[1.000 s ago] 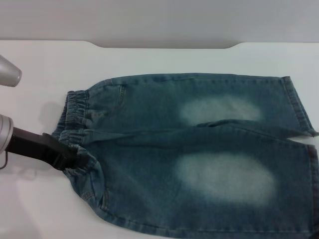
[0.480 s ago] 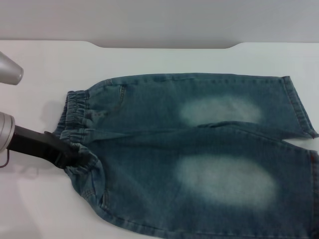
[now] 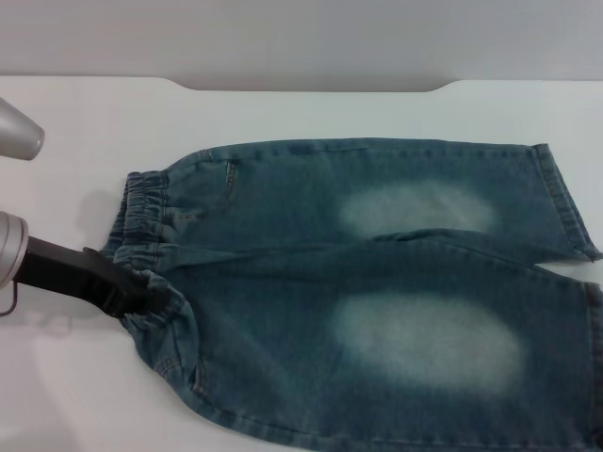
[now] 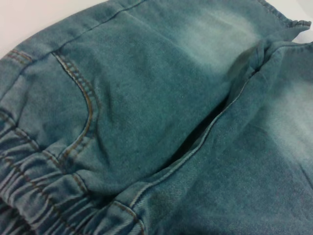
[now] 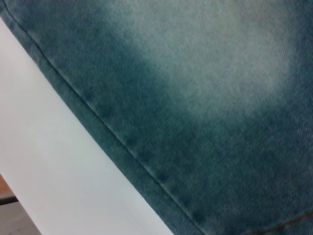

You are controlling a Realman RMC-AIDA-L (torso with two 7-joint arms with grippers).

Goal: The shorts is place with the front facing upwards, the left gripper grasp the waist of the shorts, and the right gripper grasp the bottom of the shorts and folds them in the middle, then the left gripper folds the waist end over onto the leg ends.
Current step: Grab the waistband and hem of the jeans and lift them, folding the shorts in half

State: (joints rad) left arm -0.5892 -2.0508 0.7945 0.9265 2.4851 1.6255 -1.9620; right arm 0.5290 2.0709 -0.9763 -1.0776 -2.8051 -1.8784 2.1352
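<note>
The blue denim shorts (image 3: 377, 282) lie flat and front up on the white table (image 3: 75, 395), with a pale faded patch on each leg. The elastic waist (image 3: 141, 212) is at the left. The bottom of the shorts, the far leg's hem (image 3: 565, 202), is at the right. My left gripper (image 3: 132, 290) reaches in from the left, its dark jaw shut on the nearer part of the waist, where the band bunches up. The left wrist view shows the waistband (image 4: 29, 191) and a front pocket seam up close. My right gripper is out of view; its wrist view shows a leg's side seam (image 5: 122, 142).
A silver arm segment (image 3: 14, 132) hangs at the far left above the table. The table's back edge has a recessed notch (image 3: 311, 87). Bare white tabletop (image 5: 49, 161) lies beside the shorts' near side seam and to the left of the waist.
My left gripper held still at the waistband. The leg hems at the right settled slightly.
</note>
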